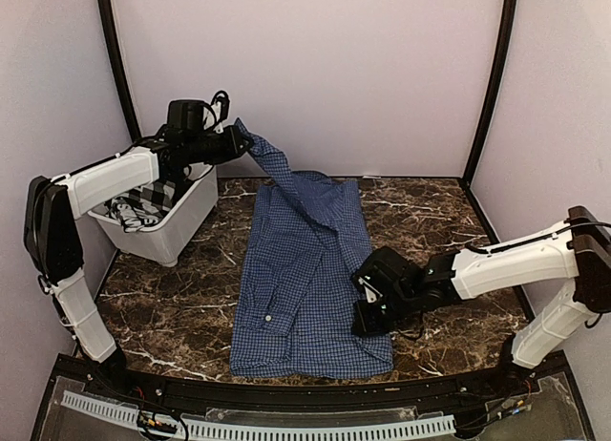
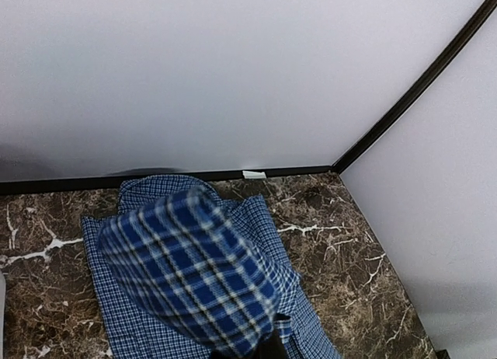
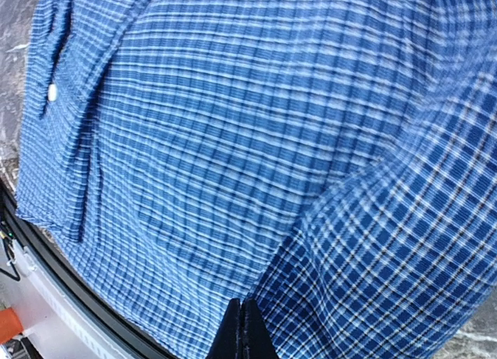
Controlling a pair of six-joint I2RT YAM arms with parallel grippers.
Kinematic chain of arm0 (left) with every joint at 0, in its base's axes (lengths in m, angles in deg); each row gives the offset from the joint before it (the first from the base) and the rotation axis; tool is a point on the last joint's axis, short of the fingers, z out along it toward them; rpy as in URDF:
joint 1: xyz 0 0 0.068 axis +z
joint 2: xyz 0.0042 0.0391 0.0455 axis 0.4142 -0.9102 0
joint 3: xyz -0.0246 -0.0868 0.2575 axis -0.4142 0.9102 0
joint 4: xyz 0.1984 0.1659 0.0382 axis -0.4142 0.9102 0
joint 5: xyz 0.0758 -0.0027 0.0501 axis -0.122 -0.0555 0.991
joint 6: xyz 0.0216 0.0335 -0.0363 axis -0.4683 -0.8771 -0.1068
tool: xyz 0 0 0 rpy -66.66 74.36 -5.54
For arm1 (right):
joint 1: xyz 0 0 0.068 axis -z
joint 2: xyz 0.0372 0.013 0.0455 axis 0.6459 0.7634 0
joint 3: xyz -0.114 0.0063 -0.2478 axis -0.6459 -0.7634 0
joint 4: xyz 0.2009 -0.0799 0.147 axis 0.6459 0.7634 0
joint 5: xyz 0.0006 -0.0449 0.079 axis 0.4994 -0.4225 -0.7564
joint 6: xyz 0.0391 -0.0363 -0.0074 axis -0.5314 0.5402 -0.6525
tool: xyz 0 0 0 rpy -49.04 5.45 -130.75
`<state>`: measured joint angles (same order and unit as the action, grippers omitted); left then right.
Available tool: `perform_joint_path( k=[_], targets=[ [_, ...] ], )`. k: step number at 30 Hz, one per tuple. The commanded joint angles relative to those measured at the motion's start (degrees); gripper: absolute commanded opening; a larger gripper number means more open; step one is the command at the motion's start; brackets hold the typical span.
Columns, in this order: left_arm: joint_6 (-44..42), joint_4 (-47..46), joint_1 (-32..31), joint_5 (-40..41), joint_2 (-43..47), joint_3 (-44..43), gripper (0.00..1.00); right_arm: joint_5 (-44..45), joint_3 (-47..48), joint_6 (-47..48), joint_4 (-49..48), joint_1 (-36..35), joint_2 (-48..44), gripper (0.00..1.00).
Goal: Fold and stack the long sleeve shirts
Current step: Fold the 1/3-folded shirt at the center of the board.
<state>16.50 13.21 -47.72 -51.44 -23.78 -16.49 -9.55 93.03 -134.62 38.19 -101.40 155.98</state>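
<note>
A blue fine-check long sleeve shirt (image 1: 305,269) lies lengthwise on the dark marble table (image 1: 172,307). My left gripper (image 1: 246,145) is raised at the back left, shut on one end of the shirt's sleeve, which hangs stretched down to the body. In the left wrist view the held cloth (image 2: 186,273) covers the fingers; only a dark tip (image 2: 270,348) shows. My right gripper (image 1: 366,307) sits low at the shirt's near right edge. In the right wrist view its tips (image 3: 244,332) are pressed together at a fold of the shirt (image 3: 233,118). A white button (image 3: 53,92) shows.
A white plastic bin (image 1: 181,231) stands at the left under my left arm, with a black-and-white checked cloth (image 1: 138,212) inside. Pale walls with dark corner posts (image 1: 487,88) close in the back and sides. The table's black front rim (image 1: 286,388) runs near the shirt's hem.
</note>
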Motion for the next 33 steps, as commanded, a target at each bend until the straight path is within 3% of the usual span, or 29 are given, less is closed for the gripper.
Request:
perform_joint_path(
  k=[1, 33],
  targets=[
    [-1.6, 1.9, 0.5, -0.1, 2.1, -1.8, 0.0, -2.2, 2.8, 2.2, -3.0, -0.5, 1.1, 0.0],
    [-5.1, 7.1, 2.5, 4.5, 5.7, -3.1, 0.0, -7.7, 9.3, 4.7, -8.1, -3.3, 7.9, 0.0]
  ],
)
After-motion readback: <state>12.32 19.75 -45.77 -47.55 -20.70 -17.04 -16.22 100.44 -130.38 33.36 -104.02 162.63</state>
